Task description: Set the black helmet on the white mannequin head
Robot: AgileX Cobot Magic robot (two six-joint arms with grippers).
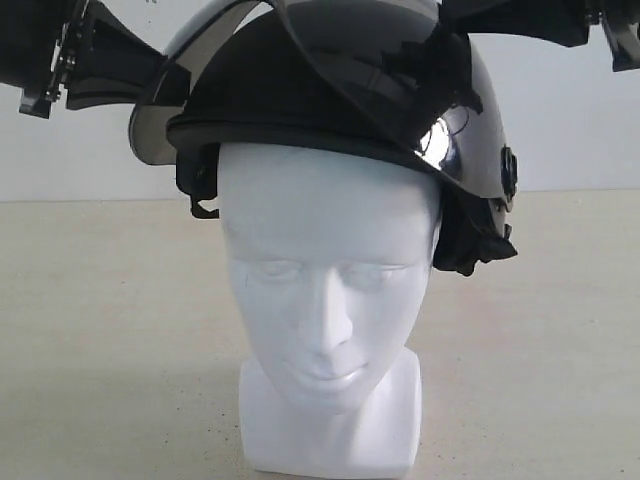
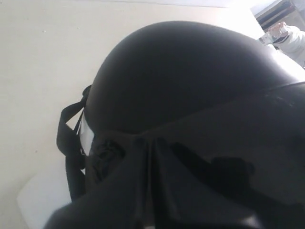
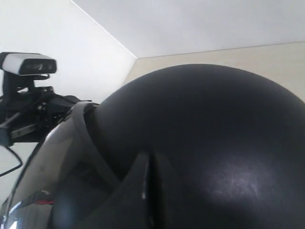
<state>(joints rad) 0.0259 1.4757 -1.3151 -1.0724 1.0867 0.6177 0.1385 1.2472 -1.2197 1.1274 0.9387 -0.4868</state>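
Note:
The black helmet (image 1: 300,110) sits on top of the white mannequin head (image 1: 320,260), which stands upright and faces the exterior camera. The smoky visor (image 1: 150,130) is tipped up above the brow, and straps hang by both ears. My left gripper (image 1: 160,68) comes in from the upper left. Its fingers are shut, with the tips against the visor's rim (image 2: 147,143). My right gripper (image 1: 450,30) reaches from the upper right, also shut, with its tips on the helmet's shell (image 3: 150,160). The shell fills both wrist views (image 2: 176,76) (image 3: 214,129).
The head stands on a beige table (image 1: 100,320) in front of a white wall. A chin strap (image 2: 66,138) dangles beside an ear. The left arm's camera mount (image 3: 28,64) shows past the visor. A figure in white (image 2: 290,38) is at the far edge.

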